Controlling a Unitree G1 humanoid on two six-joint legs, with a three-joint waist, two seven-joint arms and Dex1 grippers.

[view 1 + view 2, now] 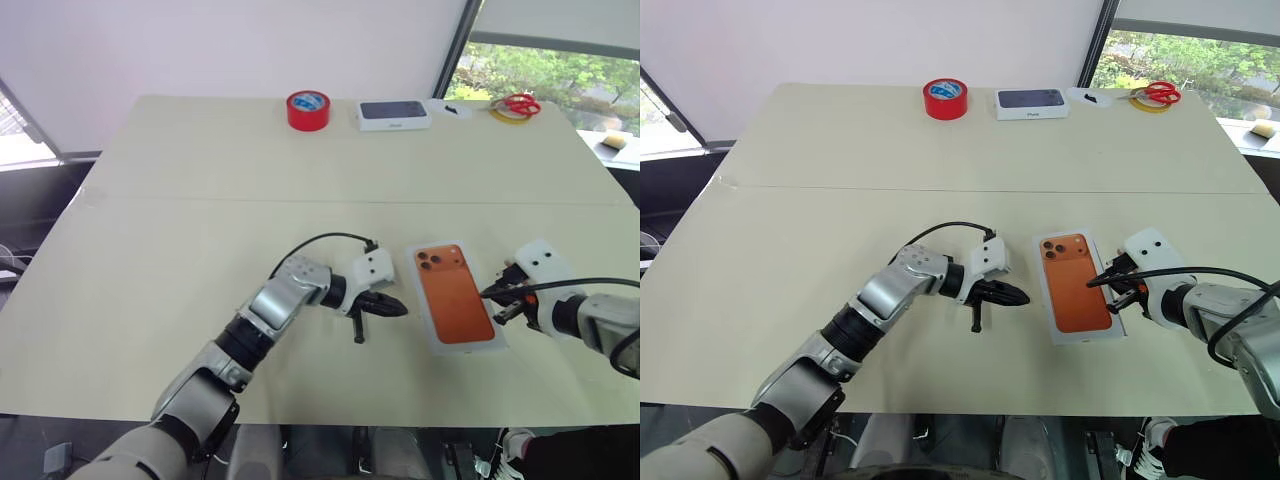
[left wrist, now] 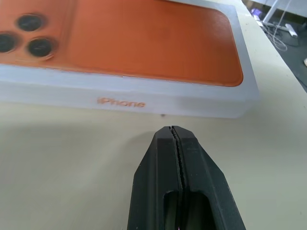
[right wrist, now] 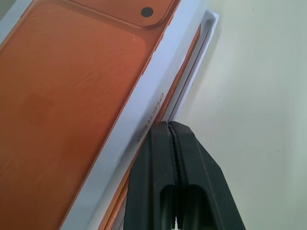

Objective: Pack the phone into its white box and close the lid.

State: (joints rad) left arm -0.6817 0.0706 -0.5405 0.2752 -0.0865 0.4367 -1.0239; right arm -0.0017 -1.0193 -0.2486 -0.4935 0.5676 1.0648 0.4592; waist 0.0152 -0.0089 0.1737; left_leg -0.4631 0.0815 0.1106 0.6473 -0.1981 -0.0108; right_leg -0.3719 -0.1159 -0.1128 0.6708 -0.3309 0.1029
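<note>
The lid (image 1: 455,296) sits crooked on the white box (image 3: 189,79); both grippers, left (image 1: 385,305) and right (image 1: 497,297), fingers together, should push gently, evenly.

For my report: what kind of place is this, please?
Probably an office or lab work room: a large beige table beside a window with trees outside, and supplies on it such as red tape and scissors.
</note>
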